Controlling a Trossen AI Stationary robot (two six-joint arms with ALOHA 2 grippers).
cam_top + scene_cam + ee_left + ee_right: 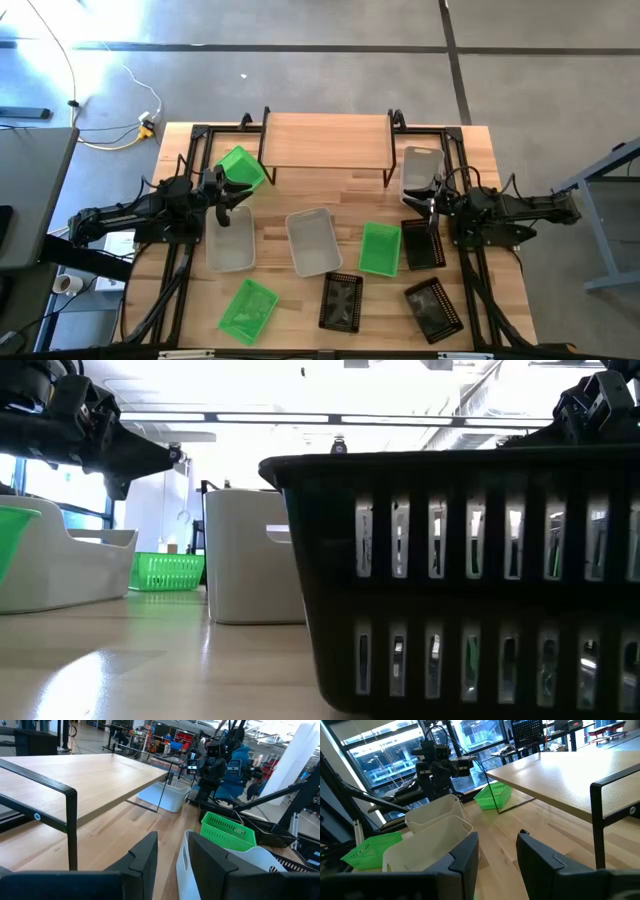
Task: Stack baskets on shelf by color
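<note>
My left pincer (172,865) hangs open over a grey basket (230,238), ready to lift it; right pincer (497,862) open, waiting; shelf (325,140) bare.

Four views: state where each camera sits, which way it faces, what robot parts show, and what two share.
High: overhead, straight down; both arms, shelf.
Low: tabletop level, facing a black basket; arm parts at upper corners.
Left wrist: past the open left gripper toward the shelf and right arm.
Right wrist: past the open right gripper toward the left arm.
Shared: both wrist views show the shelf.
</note>
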